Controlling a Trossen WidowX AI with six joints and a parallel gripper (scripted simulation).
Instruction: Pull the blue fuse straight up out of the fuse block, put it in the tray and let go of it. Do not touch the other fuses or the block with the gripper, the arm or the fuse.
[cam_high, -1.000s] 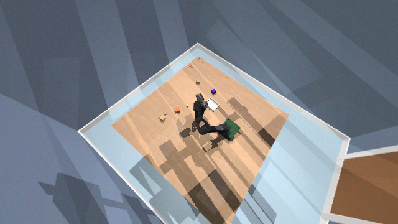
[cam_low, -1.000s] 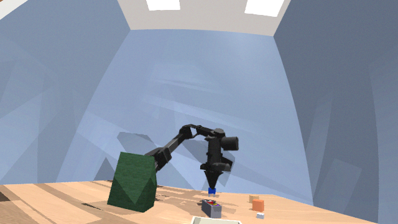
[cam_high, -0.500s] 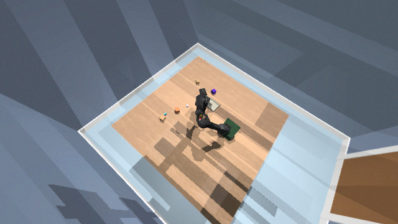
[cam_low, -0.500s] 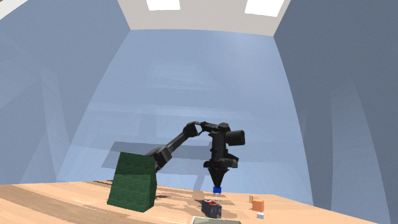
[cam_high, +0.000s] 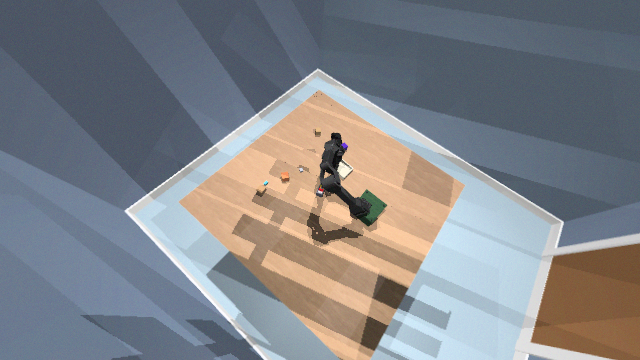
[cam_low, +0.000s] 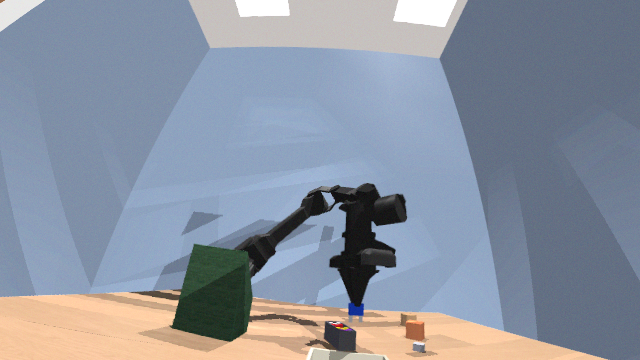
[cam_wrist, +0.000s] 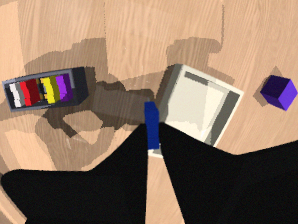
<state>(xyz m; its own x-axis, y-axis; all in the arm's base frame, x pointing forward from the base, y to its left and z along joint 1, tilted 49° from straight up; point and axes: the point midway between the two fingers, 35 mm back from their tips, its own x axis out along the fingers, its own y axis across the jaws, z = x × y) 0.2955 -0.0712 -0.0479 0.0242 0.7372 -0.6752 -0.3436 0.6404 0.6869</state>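
My gripper (cam_low: 356, 301) (cam_wrist: 152, 128) is shut on the blue fuse (cam_low: 356, 310) (cam_wrist: 151, 114), which hangs upright with its prongs down, clear above the table. The fuse block (cam_high: 320, 194) (cam_low: 341, 341) (cam_wrist: 81, 89) stands to the left in the wrist view, with an empty gap between the red fuse (cam_wrist: 30, 93) and the yellow fuse (cam_wrist: 51, 91). White and purple fuses sit at its ends. The cream tray (cam_high: 346, 170) (cam_low: 320, 356) (cam_wrist: 192, 102) is empty. In the wrist view the held fuse appears at the tray's left edge. The top view hides the fuse behind the arm.
A purple cube (cam_high: 344, 146) (cam_wrist: 280, 92) lies beyond the tray. An orange cube (cam_high: 285, 176) (cam_low: 415, 330), a small pale block (cam_high: 301, 170) (cam_low: 419, 346) and tan blocks lie farther off. A large green block (cam_high: 376, 206) (cam_low: 212, 295) stands by the arm's base.
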